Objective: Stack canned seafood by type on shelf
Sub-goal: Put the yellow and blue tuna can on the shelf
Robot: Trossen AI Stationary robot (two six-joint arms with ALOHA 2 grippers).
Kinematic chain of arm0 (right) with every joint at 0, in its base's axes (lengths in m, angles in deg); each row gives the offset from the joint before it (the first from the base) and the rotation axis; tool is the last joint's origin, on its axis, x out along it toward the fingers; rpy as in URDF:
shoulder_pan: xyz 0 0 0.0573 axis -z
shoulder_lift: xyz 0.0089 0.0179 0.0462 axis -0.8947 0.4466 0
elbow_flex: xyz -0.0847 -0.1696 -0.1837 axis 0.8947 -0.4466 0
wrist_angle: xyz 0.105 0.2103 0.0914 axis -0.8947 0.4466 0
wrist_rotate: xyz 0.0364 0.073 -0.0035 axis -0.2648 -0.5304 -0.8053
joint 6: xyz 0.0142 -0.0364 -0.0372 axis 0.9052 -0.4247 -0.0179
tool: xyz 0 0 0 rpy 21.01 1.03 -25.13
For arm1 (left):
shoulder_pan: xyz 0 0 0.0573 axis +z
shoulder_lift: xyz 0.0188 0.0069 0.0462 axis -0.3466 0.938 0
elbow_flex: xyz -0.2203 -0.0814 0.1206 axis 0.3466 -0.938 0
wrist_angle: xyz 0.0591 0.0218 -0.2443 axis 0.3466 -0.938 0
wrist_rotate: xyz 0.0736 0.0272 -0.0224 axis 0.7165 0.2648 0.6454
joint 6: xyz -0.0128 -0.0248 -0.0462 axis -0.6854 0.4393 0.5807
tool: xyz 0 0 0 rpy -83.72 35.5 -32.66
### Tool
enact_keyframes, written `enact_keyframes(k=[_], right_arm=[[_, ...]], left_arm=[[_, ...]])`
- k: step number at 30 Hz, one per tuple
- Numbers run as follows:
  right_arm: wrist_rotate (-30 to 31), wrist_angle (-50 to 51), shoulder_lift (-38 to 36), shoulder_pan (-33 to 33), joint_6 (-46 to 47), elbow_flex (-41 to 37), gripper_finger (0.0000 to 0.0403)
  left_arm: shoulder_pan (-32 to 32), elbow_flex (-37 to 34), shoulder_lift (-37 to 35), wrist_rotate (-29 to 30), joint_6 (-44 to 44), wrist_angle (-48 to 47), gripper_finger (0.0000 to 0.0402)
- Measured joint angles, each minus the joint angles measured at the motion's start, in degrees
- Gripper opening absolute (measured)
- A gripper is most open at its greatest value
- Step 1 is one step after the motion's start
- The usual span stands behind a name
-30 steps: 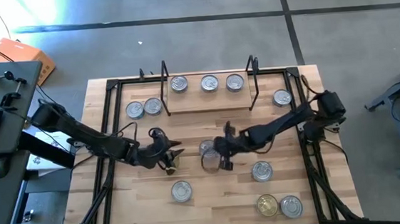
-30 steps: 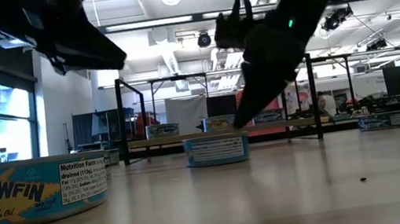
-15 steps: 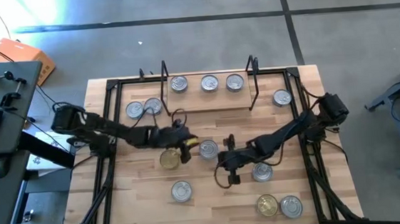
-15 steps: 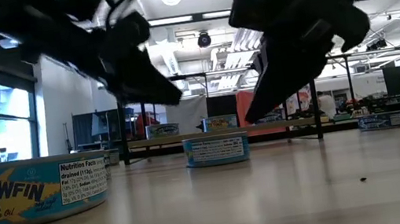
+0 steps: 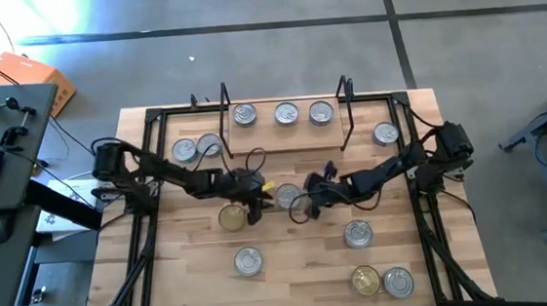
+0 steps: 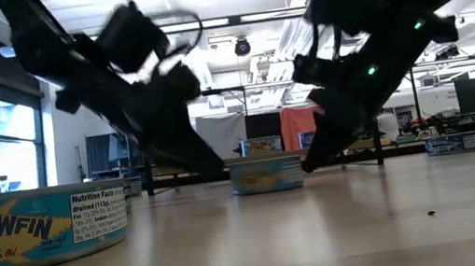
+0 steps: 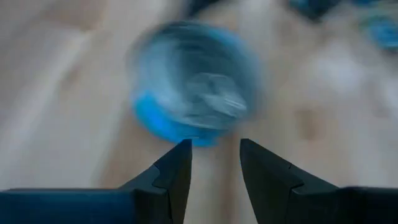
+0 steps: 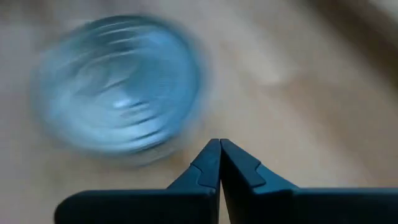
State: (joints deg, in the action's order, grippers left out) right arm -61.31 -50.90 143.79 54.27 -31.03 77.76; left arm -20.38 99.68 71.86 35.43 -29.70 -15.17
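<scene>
A silver-lidded can with a blue wall point(image 5: 287, 196) rests on its base on the wood table's middle, with a gripper on each side of it. On its left my left gripper point(image 5: 258, 201) is open, and the can point(image 7: 193, 81) lies just ahead of its fingertips. On its right my right gripper point(image 5: 307, 207) is shut, with the can point(image 8: 118, 84) close in front. A gold-lidded can point(image 5: 232, 217) sits beside the left gripper. The shelf point(image 5: 272, 138) at the far edge carries three silver cans. My left gripper touches nothing. My right gripper's shut fingertips point(image 8: 211, 155) slant down, close by the silver can's side point(image 8: 180, 146). I cannot tell whether they touch it.
Two silver cans point(image 5: 197, 147) lie left of the shelf and one point(image 5: 385, 133) right of it. More cans lie nearer: silver ones point(image 5: 248, 261) point(image 5: 358, 232) point(image 5: 398, 281) and a gold one point(image 5: 366, 280). A black frame point(image 5: 148, 231) runs along the table's edges.
My left gripper has swung toward the table's right and sunk, away from above the gold can and up to the silver can in the middle. My right gripper dipped toward the near edge, then came back toward the far edge, ending low beside the same can.
</scene>
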Motion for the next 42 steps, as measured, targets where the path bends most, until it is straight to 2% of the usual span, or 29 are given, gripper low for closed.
enact_keyframes(k=[2, 4, 9, 13, 16, 20, 23, 27, 29, 31, 37, 42], right_arm=[[4.77, 3.67, -1.02, -0.07, 1.92, 0.55, 0.0], [6.49, 4.52, -2.27, -0.45, 2.12, 0.89, 0.0], [4.75, 4.01, -4.24, -2.64, 0.68, 0.91, 0.0], [2.71, 3.25, -4.36, -4.69, -2.37, 0.89, 0.0], [2.74, 1.36, -4.36, -5.69, -2.81, 0.89, 0.0], [2.12, -1.31, -4.43, -6.78, -3.05, 0.89, 0.0], [-3.26, -4.31, -5.56, -7.55, -4.92, 0.89, 0.0], [-12.36, -7.2, -9.65, -8.69, -7.3, 0.89, 0.0], [-15.3, -6.65, -11.96, -9.21, -7.88, 0.95, 0.0], [-17.04, -6.55, -13.23, -9.4, -9.04, 0.95, 0.0], [-18.12, -5.0, -13.25, -8.8, -16.61, 0.93, 0.0012], [-17.48, -2.98, -11.74, -8.96, -27.16, 0.92, 0.007]], left_arm=[[-1.77, 0.07, -2.11, 0.65, -0.81, 1.45, 0.0128], [-3.42, 0.13, -4.05, 2.86, -3.6, 1.78, 0.0128], [-6.78, 0.09, -5.14, 9.72, -15.52, 5.85, 0.0128], [-8.27, 0.06, -2.58, 10.38, -31.81, 8.94, 0.0129], [-8.76, 1.54, 0.54, 11.23, -38.77, 9.67, 0.0129], [-7.96, 4.7, 5.27, 14.11, -39.31, 8.98, 0.0129], [-6.76, 7.24, 8.12, 15.01, -40.9, 8.11, 0.0129], [-5.29, 10.44, 10.58, 10.63, -41.96, 0.76, 0.0127], [-4.65, 12.46, 11.45, 8.06, -40.65, -1.91, 0.0119], [-4.39, 13.45, 11.81, 8.04, -39.93, -3.56, 0.0101], [-4.68, 13.51, 10.32, 7.87, -39.37, -5.31, 0.001], [-5.9, 13.29, 8.26, 8.55, -35.71, -5.99, 0.0005]])
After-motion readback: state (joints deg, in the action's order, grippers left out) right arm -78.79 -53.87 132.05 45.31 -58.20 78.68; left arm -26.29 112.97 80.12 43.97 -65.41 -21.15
